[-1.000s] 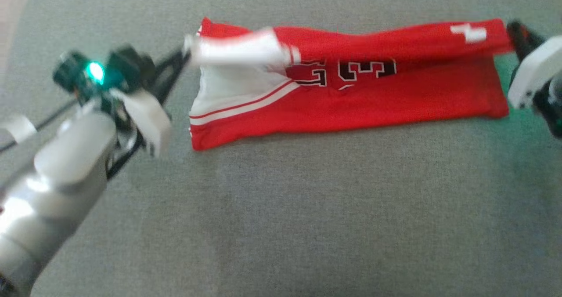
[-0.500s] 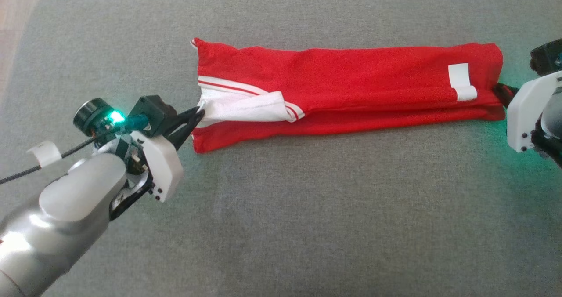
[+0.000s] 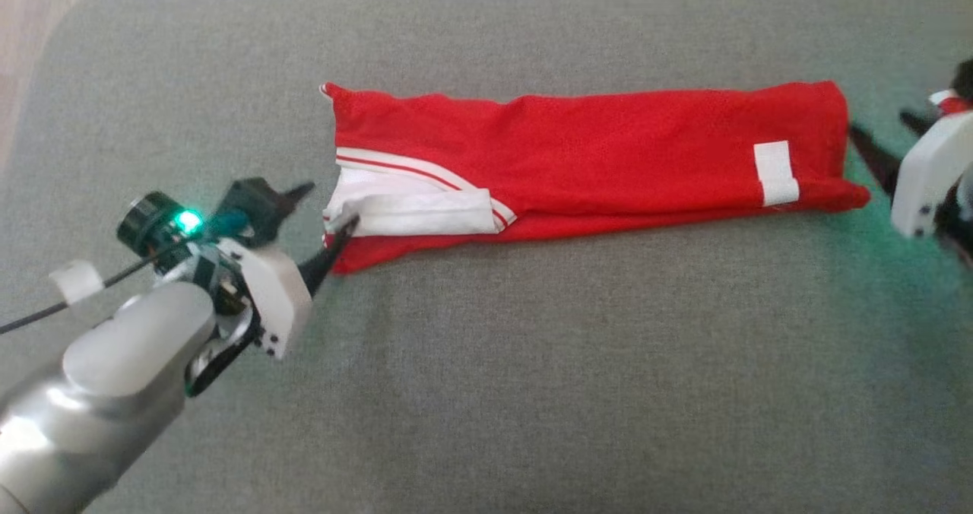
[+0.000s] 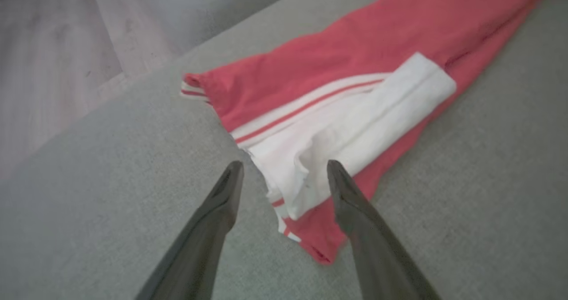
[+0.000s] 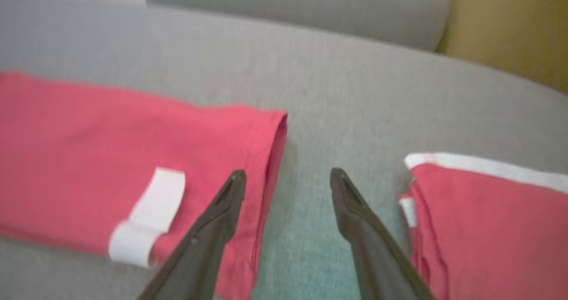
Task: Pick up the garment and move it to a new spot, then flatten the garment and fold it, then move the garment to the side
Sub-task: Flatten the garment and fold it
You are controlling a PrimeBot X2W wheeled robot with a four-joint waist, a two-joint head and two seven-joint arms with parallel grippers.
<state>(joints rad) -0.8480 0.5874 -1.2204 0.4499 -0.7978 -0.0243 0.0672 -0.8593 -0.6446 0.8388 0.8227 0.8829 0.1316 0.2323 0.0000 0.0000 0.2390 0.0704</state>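
One red garment [image 3: 608, 157] is lying folded into a long strip on the grey cushion [image 3: 486, 392], with two tools at its ends.
Head view: the left tool [image 3: 333, 206] is hovering at the white-striped end, fingers spread apart; the right tool [image 3: 878, 122] is moving quickly just beside the other end, fingers also apart. Left wrist view: its two fingers are straddling the white edge without pinching it. Right wrist view: one finger is overlapping the strip's end near one white tag [image 5: 151, 211]; a second red garment [image 5: 488, 215] is lying alongside.
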